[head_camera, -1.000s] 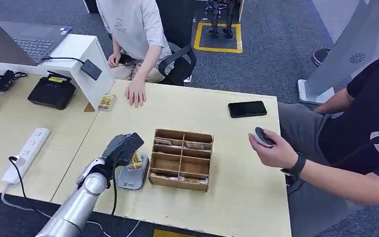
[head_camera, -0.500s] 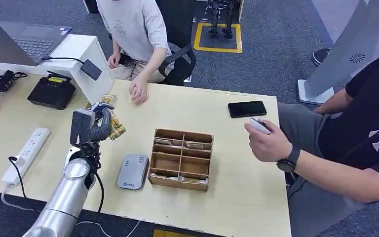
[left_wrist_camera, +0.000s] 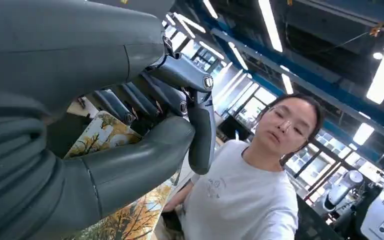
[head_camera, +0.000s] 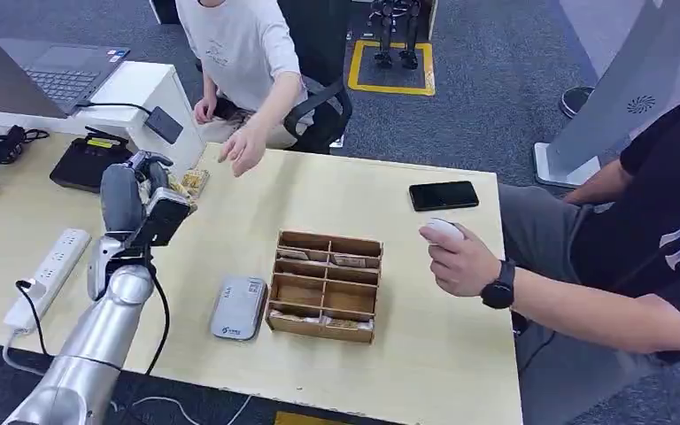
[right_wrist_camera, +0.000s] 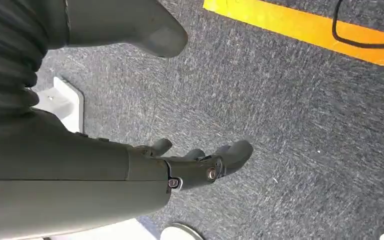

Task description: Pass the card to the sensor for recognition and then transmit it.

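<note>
At the left, the left robot hand [head_camera: 135, 205] is raised above the pale wood-grain tabletop [head_camera: 425, 292], its thumb and dark fingers clamped on a flat card [left_wrist_camera: 105, 136] printed with yellow foliage. Right of it lie a rounded grey sensor [head_camera: 238, 307] and a compartmented brown wooden box [head_camera: 325, 285], with a person's outstretched hand [head_camera: 244, 147] farther away. The right robot hand [right_wrist_camera: 192, 162] hangs over grey carpet, fingers apart and holding nothing.
</note>
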Controlling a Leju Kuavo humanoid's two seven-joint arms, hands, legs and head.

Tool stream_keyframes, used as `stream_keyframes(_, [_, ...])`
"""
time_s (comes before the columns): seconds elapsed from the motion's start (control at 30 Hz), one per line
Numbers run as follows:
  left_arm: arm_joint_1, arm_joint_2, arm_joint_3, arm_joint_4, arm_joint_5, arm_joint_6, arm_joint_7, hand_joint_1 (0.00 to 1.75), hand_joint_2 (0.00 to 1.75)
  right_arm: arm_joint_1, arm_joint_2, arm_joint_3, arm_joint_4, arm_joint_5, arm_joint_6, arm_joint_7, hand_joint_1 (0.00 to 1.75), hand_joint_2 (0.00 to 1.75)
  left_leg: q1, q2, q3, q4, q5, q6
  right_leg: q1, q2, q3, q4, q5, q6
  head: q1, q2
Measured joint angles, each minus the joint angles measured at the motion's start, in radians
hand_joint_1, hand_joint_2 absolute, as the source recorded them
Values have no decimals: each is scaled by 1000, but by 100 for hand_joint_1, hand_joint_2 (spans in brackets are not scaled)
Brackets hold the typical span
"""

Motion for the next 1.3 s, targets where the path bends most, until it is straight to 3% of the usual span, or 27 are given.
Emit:
stream_keyframes(0.13, [-3, 8, -2, 19, -146, 78, -1, 175, 175, -1, -5, 5, 0, 0, 7, -11, 0, 175, 0, 0, 0, 0, 0, 0, 0, 0, 0, 0, 0, 0, 0, 0])
stream_keyframes(0.3, [-17, 8, -3, 56, -307, 84, 53, 175, 175, 0, -16, 10, 0, 0, 17, -16, 0, 175, 0, 0, 0, 0, 0, 0, 0, 0, 0, 0, 0, 0, 0, 0])
stream_keyframes(0.87, [-50, 0, 0, 129, -338, 86, 37, 175, 175, 0, -30, 22, 0, 0, 16, -16, 0, 175, 0, 0, 0, 0, 0, 0, 0, 0, 0, 0, 0, 0, 0, 0])
stream_keyframes(0.9, [-52, -3, 5, 132, -335, 86, 27, 0, 175, 0, -30, 22, 0, 0, 16, -16, 0, 175, 0, 0, 0, 0, 0, 0, 0, 0, 0, 0, 0, 0, 0, 0])
stream_keyframes(1.07, [-55, -8, 9, 134, -229, 82, 13, 0, 175, 1, -30, 21, 0, 0, 14, -16, 0, 175, 0, 0, 0, 0, 0, 0, 0, 1, -1, 0, 0, 0, 0, 0])
stream_keyframes(1.2, [-57, -14, 9, 133, -126, 61, 41, 0, 175, 1, -30, 15, 0, 0, 10, -16, 0, 175, 0, 0, 0, 0, 0, 0, 0, 1, -1, 0, 0, 0, 0, 0])
stream_keyframes(1.3, [-56, -18, 8, 116, -46, -14, 54, 0, 175, 6, -30, 10, 0, 0, 4, -16, 0, 175, 0, 0, 0, 0, 0, 0, 0, 1, 0, 0, 0, 0, 0, 0])
